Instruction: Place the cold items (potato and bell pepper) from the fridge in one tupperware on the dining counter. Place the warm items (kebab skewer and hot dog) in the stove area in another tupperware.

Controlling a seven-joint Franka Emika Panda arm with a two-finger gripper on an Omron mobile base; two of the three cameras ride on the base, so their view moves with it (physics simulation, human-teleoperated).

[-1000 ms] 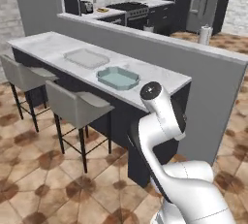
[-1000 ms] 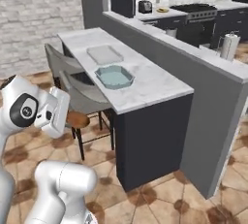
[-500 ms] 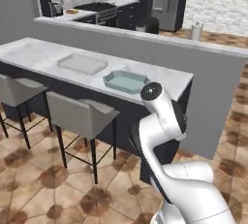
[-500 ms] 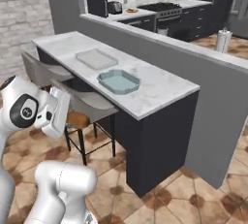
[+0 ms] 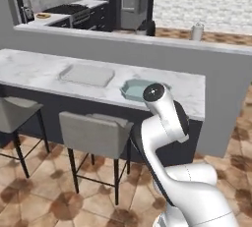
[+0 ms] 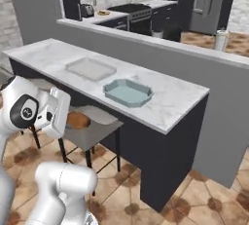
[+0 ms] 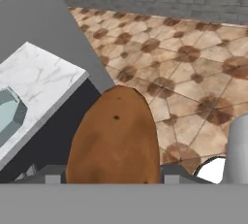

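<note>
Potato [image 7: 115,136] is what I have clamped in the gripper [image 6: 73,120]: in the hand view it fills the lower middle, with the finger tips hidden behind it, and in the right base view I see its orange-brown end poking out beside the white hand, on the stool side of the dining counter [image 6: 175,97]. I am holding it short of the counter edge, higher than the top.

From the left base view the counter's near edge runs across in front of me, with two grey stools [image 5: 98,132] tucked under it and open tiled floor [image 5: 44,196] below. The counter's right end stops at a square corner, and past it the floor is open. A raised grey back ledge [image 6: 160,44] walls off the far side.

On the marble top sit the flat whitish rectangular tupperware [image 6: 91,68] and, just beside it nearer the counter's end, the teal octagonal tupperware [image 6: 128,92]. They are apart, not touching. I see nothing inside either one.

My own arm covers part of the teal container's near rim in the left base view. In the hand view only a cut-off corner of it shows at the left edge. The fridge [image 6: 209,5] stands far back in the kitchen; I cannot make out its inside.
</note>
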